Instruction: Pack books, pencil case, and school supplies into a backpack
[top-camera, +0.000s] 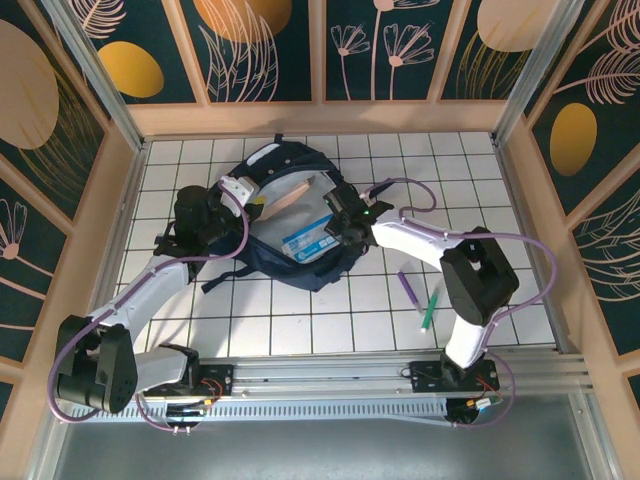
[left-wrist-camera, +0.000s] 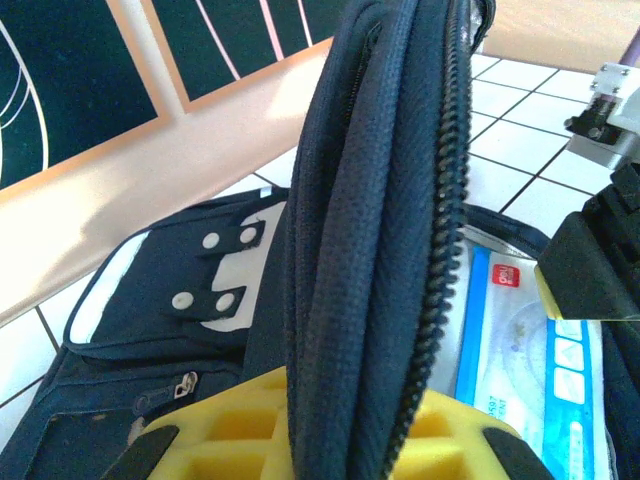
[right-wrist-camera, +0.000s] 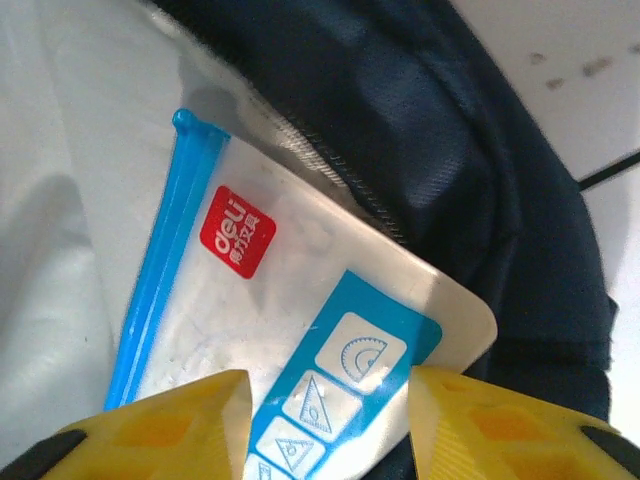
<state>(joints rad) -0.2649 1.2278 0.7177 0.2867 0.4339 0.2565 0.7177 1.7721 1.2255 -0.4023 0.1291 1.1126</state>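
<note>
While left pincer (left-wrist-camera: 340, 445) clamps raised zipper rim of backpack (top-camera: 300, 262), flap stands upright between its yellow fingers (left-wrist-camera: 215, 440). Right pincer (right-wrist-camera: 325, 400) released, fingers spread, corner of clear zip pouch (right-wrist-camera: 300, 300) showing between them. Pouch, with blue seal strip, lies inside open backpack at middle of tiled surface (top-camera: 300, 322). Purple pen (top-camera: 410, 288) and green pen (top-camera: 430, 310) lie on tiles right of backpack, just beside each other.

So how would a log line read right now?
left gripper: holding backpack flap | right gripper: open over pouch | pens: on table
</note>
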